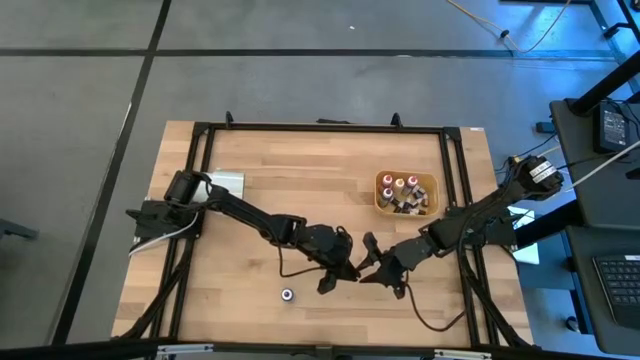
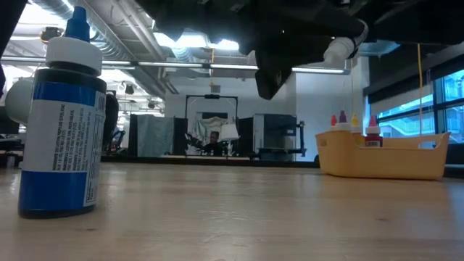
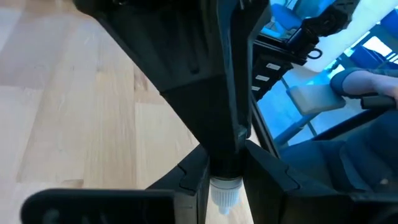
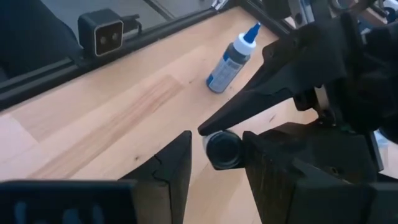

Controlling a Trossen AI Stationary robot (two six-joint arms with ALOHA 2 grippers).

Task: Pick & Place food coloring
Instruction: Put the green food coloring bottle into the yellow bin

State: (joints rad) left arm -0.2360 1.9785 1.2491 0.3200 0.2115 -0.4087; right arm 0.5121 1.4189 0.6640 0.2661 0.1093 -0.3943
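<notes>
Jaws of both arms meet at the middle of the wooden counter point(image 1: 300, 200) in the high view: the left gripper point(image 1: 345, 272) reaches in from the left and the right gripper point(image 1: 372, 268) from the right, tips almost touching, though what lies between them is too small to make out from above. A tan tray point(image 1: 383, 203) sits toward the counter's far right part, with several small food coloring bottles point(image 1: 405, 190) standing inside it, and a lone blue bottle point(image 1: 287, 294) stands on the wood nearer the front edge, apart from both arms. In the low view that blue bottle point(image 2: 61, 119) looms large at the left, upright, with a white collar and a blue tip, while the tray point(image 2: 384, 156) rests at the right with red, pink and yellow caps poking above its rim; the dark arms hang overhead. The left wrist view shows a small bottle point(image 3: 225, 186) with a pale cap pinched between two dark fingers point(image 3: 186, 177) at the picture's bottom, while the other arm's long dark finger presses onto it from above. The right wrist view shows the right arm's jaws partly spread around the dark round end of a held bottle point(image 4: 222, 149), with the other gripper's pointed fingers closed on it from the far side.
</notes>
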